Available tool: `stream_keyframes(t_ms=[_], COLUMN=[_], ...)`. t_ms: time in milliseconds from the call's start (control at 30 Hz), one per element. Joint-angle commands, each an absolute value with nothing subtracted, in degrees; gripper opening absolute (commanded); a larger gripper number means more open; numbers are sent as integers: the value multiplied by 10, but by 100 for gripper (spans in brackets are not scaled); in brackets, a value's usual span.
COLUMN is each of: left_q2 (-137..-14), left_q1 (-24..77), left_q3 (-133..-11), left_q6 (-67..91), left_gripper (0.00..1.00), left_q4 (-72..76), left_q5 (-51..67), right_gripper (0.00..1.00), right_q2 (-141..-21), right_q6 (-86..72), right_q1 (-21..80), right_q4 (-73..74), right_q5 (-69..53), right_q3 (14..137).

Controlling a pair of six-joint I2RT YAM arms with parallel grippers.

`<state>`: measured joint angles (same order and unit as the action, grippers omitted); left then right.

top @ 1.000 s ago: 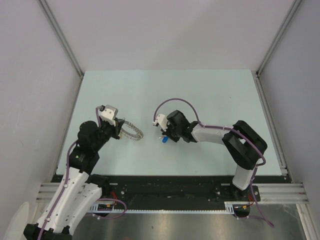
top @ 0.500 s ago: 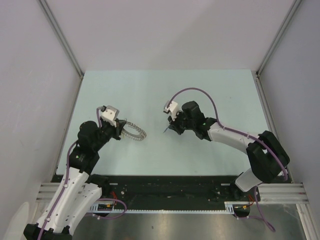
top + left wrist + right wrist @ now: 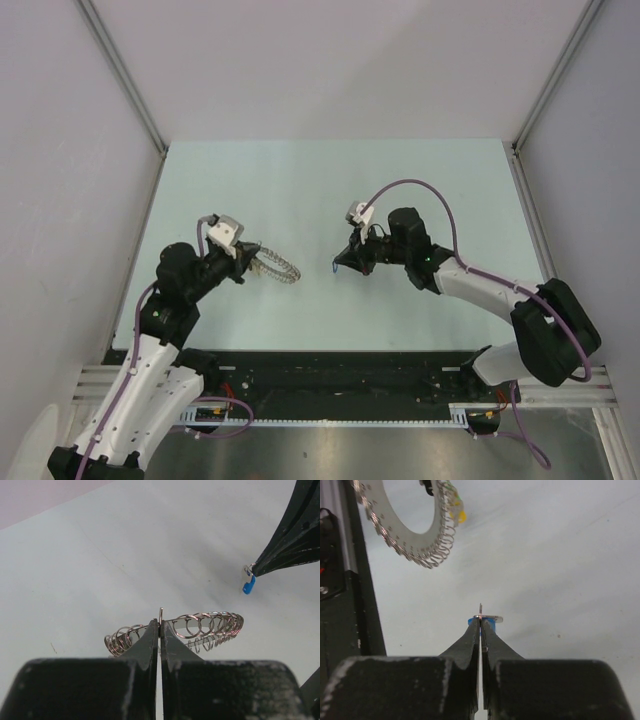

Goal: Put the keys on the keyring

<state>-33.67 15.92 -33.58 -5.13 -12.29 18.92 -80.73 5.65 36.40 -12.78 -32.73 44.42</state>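
Observation:
My left gripper (image 3: 256, 262) is shut on the near rim of the keyring (image 3: 278, 267), a flat silver ring edged with small wire coils, and holds it above the table. In the left wrist view the keyring (image 3: 202, 626) stretches sideways behind my closed fingertips (image 3: 150, 636). My right gripper (image 3: 339, 266) is shut on a key with a blue head (image 3: 488, 622), pinching its small wire loop. That blue key (image 3: 248, 585) hangs to the right of the ring, apart from it. In the right wrist view the keyring (image 3: 395, 522) carries a yellow-headed key (image 3: 462, 516).
The pale green table (image 3: 330, 190) is walled by grey panels with metal posts (image 3: 125, 75) at left and right. A black rail (image 3: 330, 375) runs along the near edge, and it also shows in the right wrist view (image 3: 345, 595).
My right gripper has lifted the blue key off the table. My left gripper has shifted slightly right with the keyring.

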Motion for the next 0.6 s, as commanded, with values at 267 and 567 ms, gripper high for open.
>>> stream_keyframes(t_ms=[267,567], left_q2=[-368,-457], left_q1=[155,214], left_q3=[-339,-428], left_q6=[-79,-147], left_gripper=[0,0], left_q4=[-22,-57], left_q5=[438,550], right_gripper=[0,0], right_q2=[-726,-650], right_q6=[25,25], right_q1=[360,359], right_q4=[-187,-149], right_q5=[-422,-451], right_q3=[441,444])
